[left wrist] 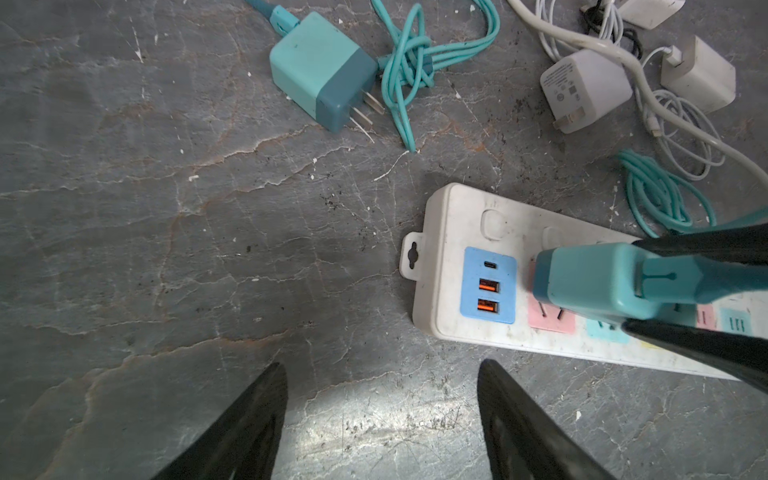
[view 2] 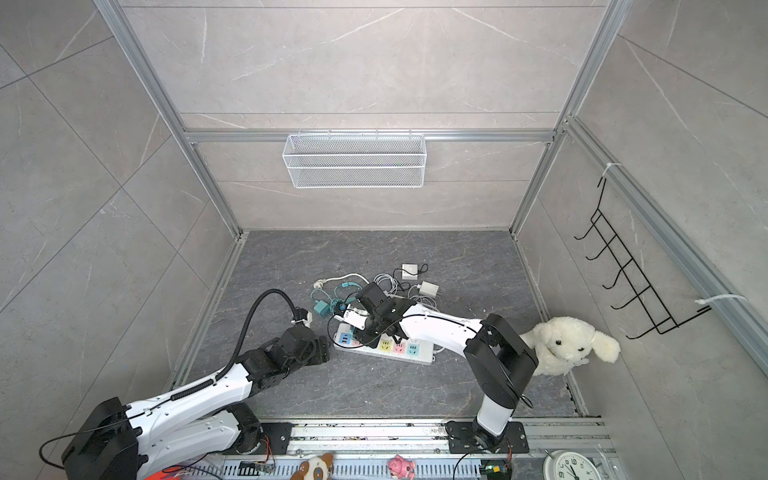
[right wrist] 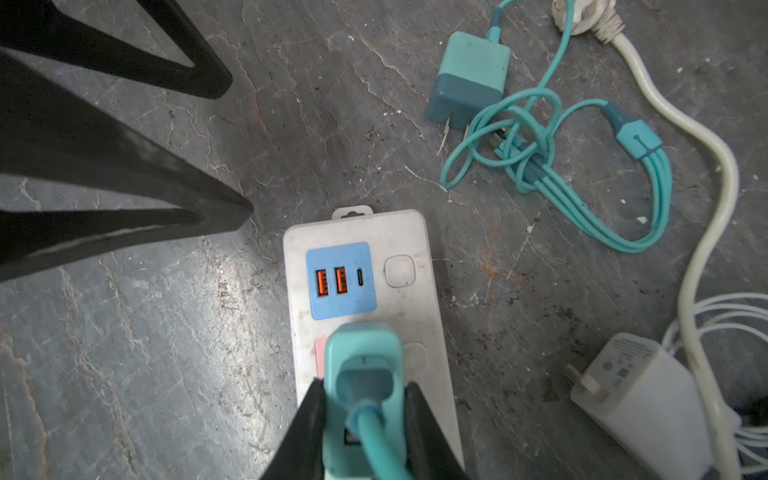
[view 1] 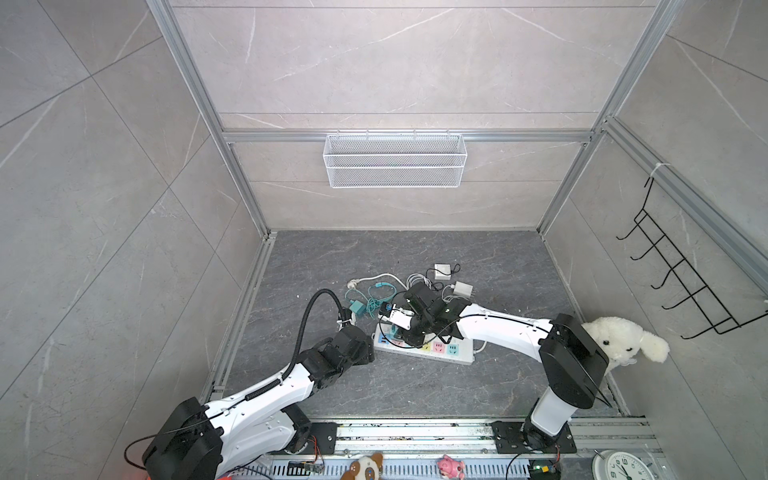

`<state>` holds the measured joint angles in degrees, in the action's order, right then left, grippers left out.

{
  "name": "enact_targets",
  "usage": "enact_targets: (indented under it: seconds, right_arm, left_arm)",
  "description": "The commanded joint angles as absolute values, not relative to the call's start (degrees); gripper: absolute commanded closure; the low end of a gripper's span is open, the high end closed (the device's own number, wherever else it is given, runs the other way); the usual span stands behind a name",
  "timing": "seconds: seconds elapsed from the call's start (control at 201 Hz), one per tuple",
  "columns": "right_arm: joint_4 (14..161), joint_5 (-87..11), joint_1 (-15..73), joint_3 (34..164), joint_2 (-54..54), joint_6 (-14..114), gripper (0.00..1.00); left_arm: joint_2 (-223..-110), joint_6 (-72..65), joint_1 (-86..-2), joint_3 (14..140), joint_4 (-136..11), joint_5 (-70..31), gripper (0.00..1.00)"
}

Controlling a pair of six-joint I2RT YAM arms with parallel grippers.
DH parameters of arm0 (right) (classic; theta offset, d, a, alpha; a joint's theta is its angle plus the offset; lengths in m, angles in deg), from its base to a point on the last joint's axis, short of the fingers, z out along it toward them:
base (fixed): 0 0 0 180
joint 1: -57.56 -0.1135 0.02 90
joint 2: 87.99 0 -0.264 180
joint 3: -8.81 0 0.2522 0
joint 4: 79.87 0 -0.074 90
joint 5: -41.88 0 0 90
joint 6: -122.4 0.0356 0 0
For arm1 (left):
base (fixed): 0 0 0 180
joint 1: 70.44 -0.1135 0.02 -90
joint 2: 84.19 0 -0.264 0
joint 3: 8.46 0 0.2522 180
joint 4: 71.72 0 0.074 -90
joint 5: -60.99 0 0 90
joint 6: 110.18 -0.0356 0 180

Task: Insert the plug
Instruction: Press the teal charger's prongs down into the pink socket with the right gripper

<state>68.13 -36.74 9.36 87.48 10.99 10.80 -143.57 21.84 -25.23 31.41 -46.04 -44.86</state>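
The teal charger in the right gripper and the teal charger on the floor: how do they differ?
The held charger is clamped in the right gripper over the power strip; the floor charger lies loose, apart from the strip. The held charger hides its prongs; the floor charger lies on its side, prongs bare. Both are teal with a teal cable attached.

Teal plug (left wrist: 590,282) just above pink socket (left wrist: 552,322); white power strip (left wrist: 453,208) lies flat.

links (view 1: 503,328): white; joints (view 1: 575,365): black; fingers (left wrist: 249,432): black, tapered; left hose (view 1: 302,330): black, corrugated
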Motion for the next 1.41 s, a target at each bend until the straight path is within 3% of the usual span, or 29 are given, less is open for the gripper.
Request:
enact_targets:
  seconds: [0.0,0.199,0.582,0.846,1.409]
  right_arm:
    - [62.37,-36.91,8.69,84.50,11.36,13.38,0.93]
    - [66.78,-33.61,8.62,82.75,11.70,17.48,0.93]
    - [64.14,-36.06,7.87,82.08,12.17,22.96,0.90]
    - [70.99,-38.83,4.50,79.60,12.47,27.07,0.91]
    - [71.70,-42.97,0.91,79.67,15.57,26.18,0.89]
  left_arm:
    - [-144.98,22.67,-25.61,31.63,-48.43,-43.44,0.25]
    - [-146.32,23.31,-25.54,31.79,-49.70,-42.37,0.25]
    - [-145.48,22.59,-25.52,32.49,-48.35,-43.68,0.25]
    - [-143.56,21.02,-25.61,33.88,-46.71,-46.32,0.25]
    - [-137.42,21.22,-25.56,31.83,-44.06,-49.74,0.23]
